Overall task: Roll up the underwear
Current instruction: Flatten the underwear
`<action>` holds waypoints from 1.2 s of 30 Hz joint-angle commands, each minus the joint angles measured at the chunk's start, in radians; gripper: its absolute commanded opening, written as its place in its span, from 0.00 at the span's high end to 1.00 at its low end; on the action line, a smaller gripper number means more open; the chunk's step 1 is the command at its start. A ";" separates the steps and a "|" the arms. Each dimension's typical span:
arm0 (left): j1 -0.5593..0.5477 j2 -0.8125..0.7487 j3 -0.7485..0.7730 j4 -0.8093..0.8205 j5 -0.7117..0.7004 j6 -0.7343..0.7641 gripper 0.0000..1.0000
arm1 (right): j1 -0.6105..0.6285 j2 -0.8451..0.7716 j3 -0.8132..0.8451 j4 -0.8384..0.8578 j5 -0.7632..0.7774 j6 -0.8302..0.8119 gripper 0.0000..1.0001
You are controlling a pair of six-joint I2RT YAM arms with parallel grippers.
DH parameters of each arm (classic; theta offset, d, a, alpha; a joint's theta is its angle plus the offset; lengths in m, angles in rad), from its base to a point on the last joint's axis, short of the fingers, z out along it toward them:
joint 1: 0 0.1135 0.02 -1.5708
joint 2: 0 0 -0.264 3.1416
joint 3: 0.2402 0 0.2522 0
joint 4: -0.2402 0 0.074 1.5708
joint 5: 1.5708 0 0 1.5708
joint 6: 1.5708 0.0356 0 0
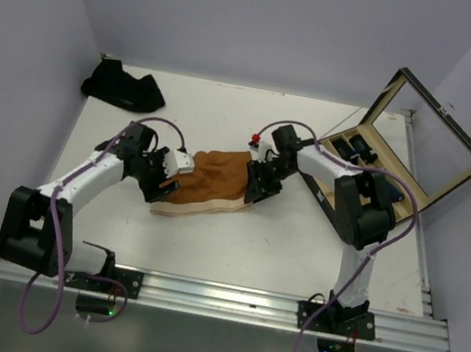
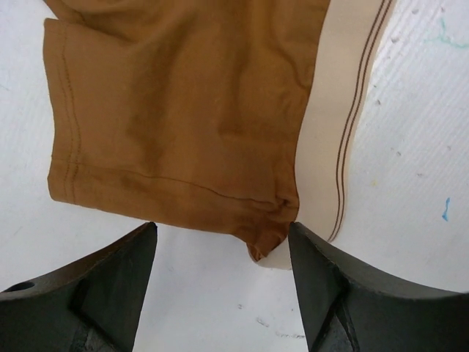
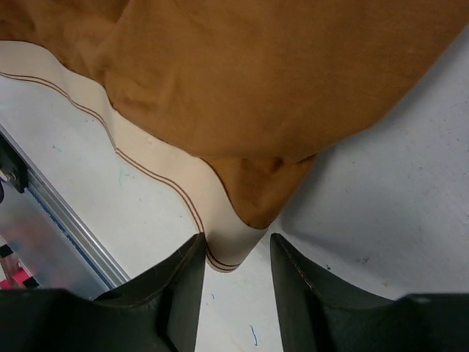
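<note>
Top external view has the rust-orange underwear (image 1: 207,180) lying flat near the middle of the table (image 1: 295,250), its cream waistband (image 1: 198,209) toward the near edge, with an arm at each end. The left gripper (image 1: 166,184) sits at the cloth's left end and the right gripper (image 1: 261,185) at its right end. On the left wrist camera the fingers (image 2: 124,264) are spread wide over bare table, with the corner where orange hem meets waistband just ahead of them and nothing caught between. On the right wrist camera the fingers (image 3: 183,286) stand apart more narrowly, and the waistband's corner tip reaches just into the mouth of the gap; I judge it not yet pinched. The risk from here is a thin bite. If either side closes on only that corner tip or on a single layer, the cloth could slip free or peel apart once lifted. Uneven holds would likely skew the fold, and the roll would come out slanted or loose. Fingers set too low could drag on the table and bunch the fabric.
</note>
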 commanded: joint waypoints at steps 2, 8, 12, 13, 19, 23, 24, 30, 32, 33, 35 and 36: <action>0.007 0.063 0.067 0.110 0.002 -0.108 0.25 | 0.000 0.018 0.012 -0.003 -0.024 0.025 0.57; 0.007 0.165 0.077 0.167 -0.065 -0.171 0.31 | -0.003 -0.001 -0.025 0.001 -0.044 0.016 0.76; 0.012 0.270 0.092 0.173 -0.140 -0.226 0.43 | -0.035 -0.028 -0.071 0.013 -0.104 0.011 0.97; 0.012 0.309 0.096 0.170 -0.145 -0.232 0.49 | -0.050 -0.034 -0.082 0.013 -0.130 0.010 1.00; 0.038 0.383 0.121 0.171 -0.140 -0.243 0.55 | -0.135 -0.044 -0.201 0.032 -0.197 -0.016 1.00; 0.040 0.373 0.139 0.150 -0.032 -0.197 0.35 | -0.138 -0.062 -0.203 0.032 -0.272 -0.026 0.75; 0.040 0.359 0.142 0.145 0.034 -0.186 0.31 | -0.138 -0.071 -0.185 0.024 -0.280 -0.024 0.66; 0.040 0.114 0.136 0.084 0.226 -0.024 0.21 | -0.136 -0.167 -0.063 -0.127 -0.276 -0.186 0.58; 0.040 0.020 0.124 0.011 0.240 0.139 0.21 | -0.133 -0.217 -0.057 -0.146 -0.222 -0.310 0.62; 0.040 -0.029 0.100 -0.050 0.237 0.200 0.21 | -0.120 -0.264 -0.065 -0.152 -0.198 -0.357 0.63; 0.041 -0.061 0.075 -0.117 0.210 0.376 0.22 | -0.091 -0.292 -0.083 -0.163 -0.092 -0.508 0.67; 0.044 -0.078 0.049 -0.193 0.205 0.438 0.23 | -0.053 -0.318 -0.092 -0.168 -0.060 -0.557 0.68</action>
